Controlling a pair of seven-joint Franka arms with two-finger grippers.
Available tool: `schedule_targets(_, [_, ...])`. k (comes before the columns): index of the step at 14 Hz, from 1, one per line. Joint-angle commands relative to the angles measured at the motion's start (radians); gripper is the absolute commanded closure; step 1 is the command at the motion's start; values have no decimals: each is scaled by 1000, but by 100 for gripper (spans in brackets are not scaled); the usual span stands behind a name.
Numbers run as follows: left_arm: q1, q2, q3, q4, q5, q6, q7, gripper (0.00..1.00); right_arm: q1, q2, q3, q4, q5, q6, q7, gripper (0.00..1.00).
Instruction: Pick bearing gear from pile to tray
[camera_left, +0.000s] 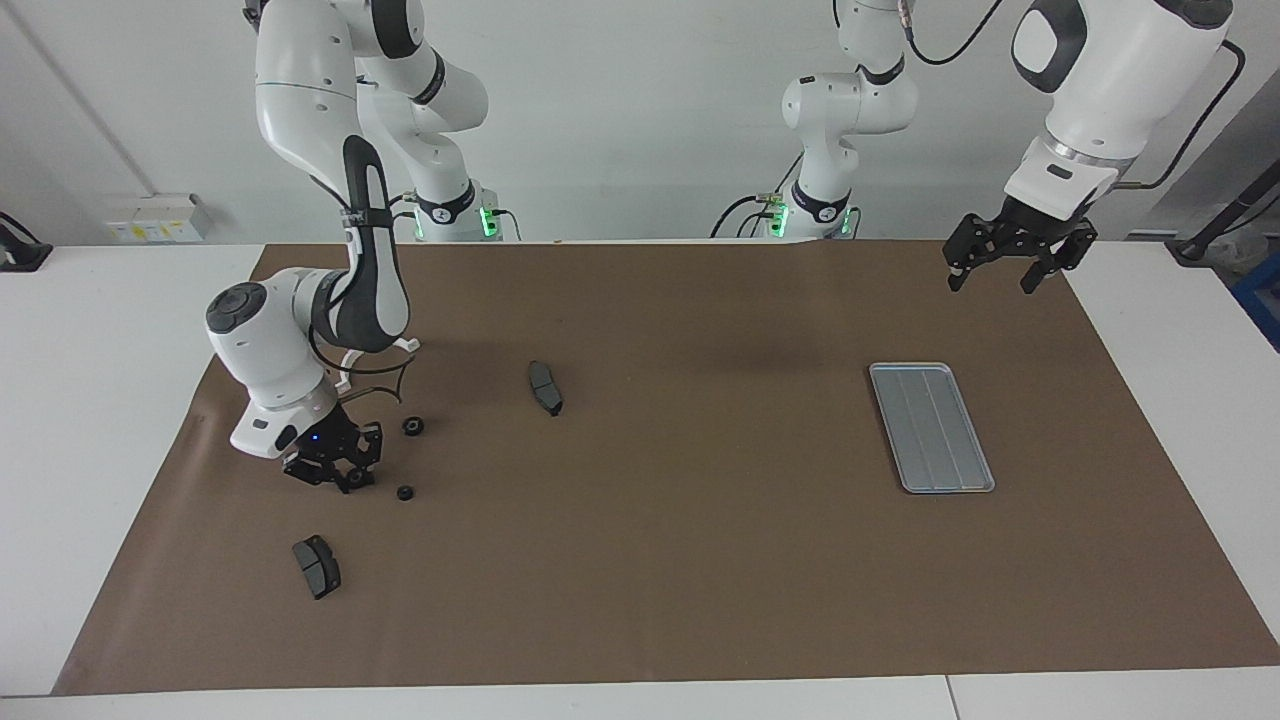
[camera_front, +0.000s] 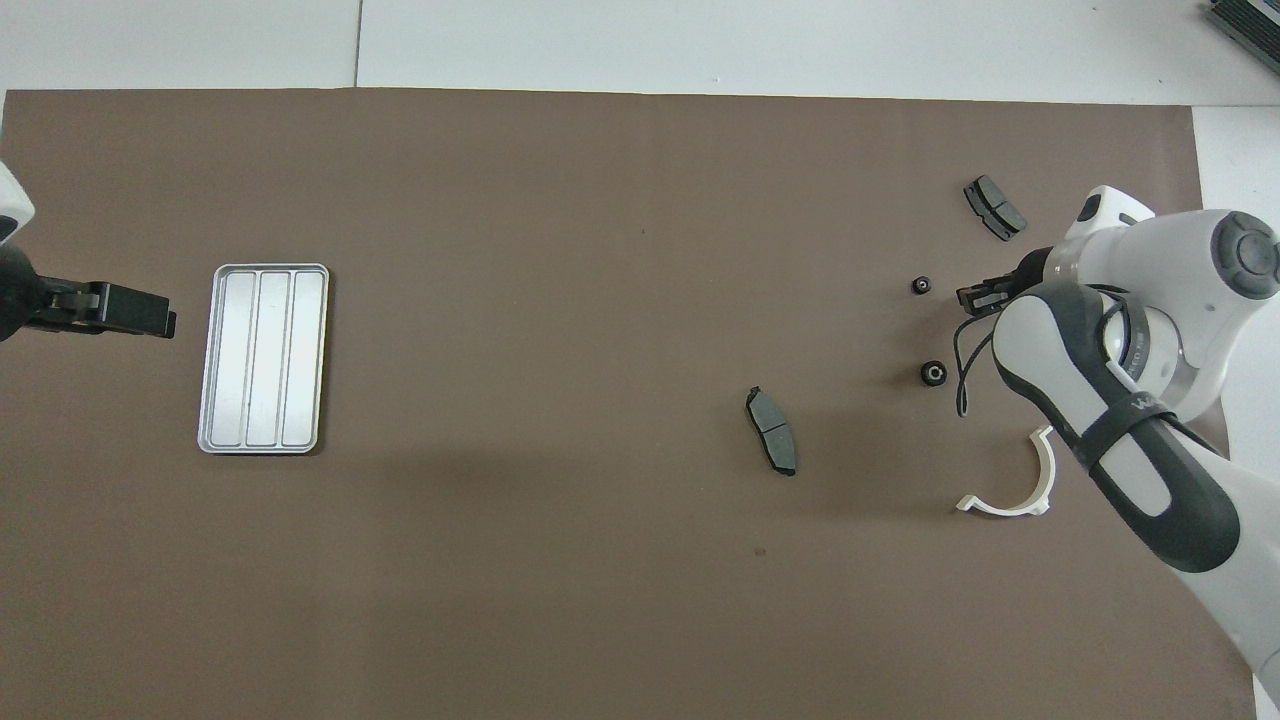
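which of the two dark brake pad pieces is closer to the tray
The brake pad lying mid-mat, nearer the robots; the other pad lies at the right arm's end, much further from the tray.

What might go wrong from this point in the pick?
The right gripper looks closed on a small black round part at its fingertips; it may slip on lifting. A second round part lies close by and may get knocked. The tray is at the left arm's end, where the left gripper waits open, so a long carry follows.
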Motion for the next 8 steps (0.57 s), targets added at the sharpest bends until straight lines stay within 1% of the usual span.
schedule_targets(1, [-1, -21, 1, -24, 12, 5, 0, 0, 62, -101, -5, 19, -33, -119, 189, 100])
schedule_targets(3, [-1, -21, 1, -24, 12, 5, 0, 0, 119, -124, 0, 74, -101, -218, 384, 100])
schedule_targets(5, [-1, -21, 1, -24, 12, 5, 0, 0, 197, -123, 1, 135, -145, -295, 557, 100])
schedule_targets(8, [-1, -21, 1, -24, 12, 5, 0, 0, 331, -121, 3, 146, -149, -296, 801, 100])
